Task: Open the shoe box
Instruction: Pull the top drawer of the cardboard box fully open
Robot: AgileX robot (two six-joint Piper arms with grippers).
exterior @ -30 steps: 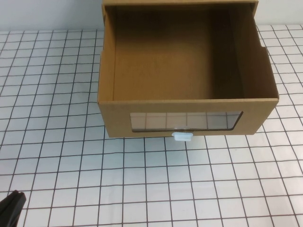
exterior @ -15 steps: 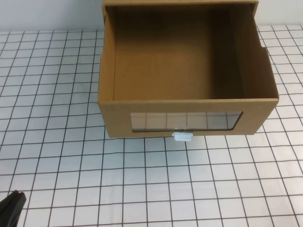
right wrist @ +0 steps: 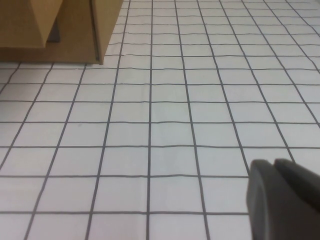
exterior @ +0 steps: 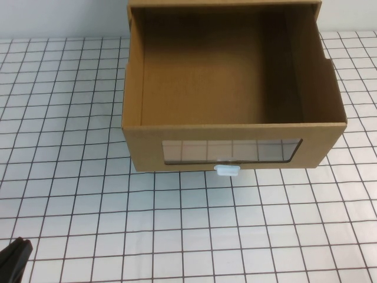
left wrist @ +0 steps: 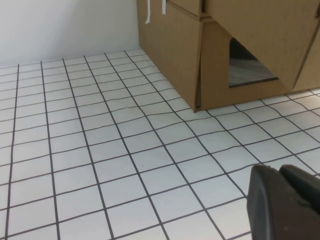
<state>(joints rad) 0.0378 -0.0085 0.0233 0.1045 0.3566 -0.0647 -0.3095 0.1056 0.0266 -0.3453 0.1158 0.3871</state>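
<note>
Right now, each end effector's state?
Left end effector: closed, empty, over table, front-left of shoe box.
Right end effector: closed, empty, over table, away from shoe box.

text: none readable | shoe box (exterior: 144, 150): plain brown cardboard, no legible label or brand | table (exterior: 70, 197): bare grid lines only

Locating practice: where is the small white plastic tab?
White tab, high view centre: below the brown cardboard shoe box's front window. Left gripper sits bottom-left; right gripper above the gridded tabletop.
</note>
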